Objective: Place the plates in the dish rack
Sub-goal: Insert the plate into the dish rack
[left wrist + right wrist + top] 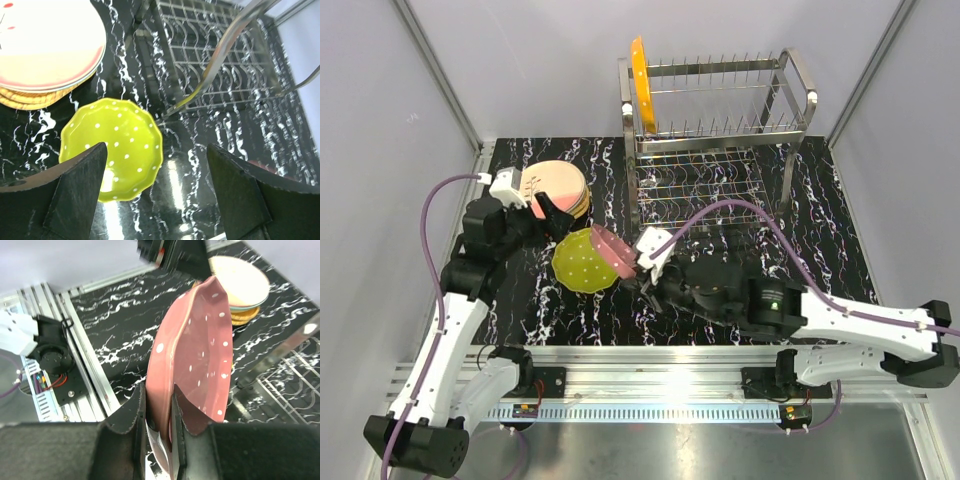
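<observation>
one orange plate (638, 85) racked in dish rack (720, 130); right gripper (159, 407) clamps pink dotted plate (195, 355); left gripper (156, 172) released; lime plate (115, 145) and plate stack (558, 188) remain.

Pink plate (195, 365) upright, lime plate (120, 140) flat, orange plate (641, 85) racked

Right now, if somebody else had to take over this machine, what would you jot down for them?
Left gripper: open, empty, over the lime-green dotted plate lying flat on the table.
Right gripper: shut on the pink dotted plate, held on edge near the dish rack.
Done: orange plate stands in the upper tier.
Left: those two plates, plus the stack of plates.
</observation>
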`<action>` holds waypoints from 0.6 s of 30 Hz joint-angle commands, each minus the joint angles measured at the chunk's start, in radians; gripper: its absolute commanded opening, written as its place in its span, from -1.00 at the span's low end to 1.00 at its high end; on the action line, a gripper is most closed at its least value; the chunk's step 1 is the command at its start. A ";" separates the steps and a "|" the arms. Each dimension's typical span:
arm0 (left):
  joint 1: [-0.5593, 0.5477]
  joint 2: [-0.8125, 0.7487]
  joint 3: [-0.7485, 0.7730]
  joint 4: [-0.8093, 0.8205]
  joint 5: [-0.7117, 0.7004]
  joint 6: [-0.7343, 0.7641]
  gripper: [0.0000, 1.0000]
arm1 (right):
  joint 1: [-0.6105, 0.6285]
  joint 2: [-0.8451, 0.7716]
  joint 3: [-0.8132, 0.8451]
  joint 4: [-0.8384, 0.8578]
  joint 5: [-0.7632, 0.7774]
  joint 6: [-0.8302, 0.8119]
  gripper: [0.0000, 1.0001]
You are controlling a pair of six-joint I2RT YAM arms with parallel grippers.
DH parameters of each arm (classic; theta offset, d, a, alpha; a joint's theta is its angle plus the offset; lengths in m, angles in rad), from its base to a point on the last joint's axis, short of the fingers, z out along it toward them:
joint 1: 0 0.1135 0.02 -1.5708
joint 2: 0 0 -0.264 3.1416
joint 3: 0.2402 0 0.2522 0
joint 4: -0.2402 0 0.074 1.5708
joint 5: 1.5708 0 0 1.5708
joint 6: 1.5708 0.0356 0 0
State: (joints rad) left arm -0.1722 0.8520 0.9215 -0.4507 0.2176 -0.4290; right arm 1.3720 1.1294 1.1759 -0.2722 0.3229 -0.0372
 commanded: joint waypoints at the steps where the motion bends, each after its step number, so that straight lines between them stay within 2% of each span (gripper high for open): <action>1: -0.001 -0.011 -0.029 0.041 0.032 0.044 0.68 | 0.007 -0.098 0.139 0.091 0.057 -0.049 -1.00; 10: -0.010 0.002 -0.044 0.072 0.097 0.104 0.68 | 0.007 -0.048 0.372 0.067 0.217 -0.222 -1.00; 14: -0.059 0.024 -0.044 0.086 0.140 0.140 0.67 | 0.007 -0.008 0.511 0.096 0.277 -0.306 -1.00; 18: -0.199 0.056 -0.012 0.076 -0.016 0.229 0.68 | 0.006 0.039 0.616 0.137 0.326 -0.366 -1.00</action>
State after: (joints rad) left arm -0.2890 0.8856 0.8764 -0.4229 0.2771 -0.2901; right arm 1.3727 1.1564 1.6722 -0.3363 0.5686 -0.2825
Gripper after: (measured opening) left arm 0.834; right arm 0.230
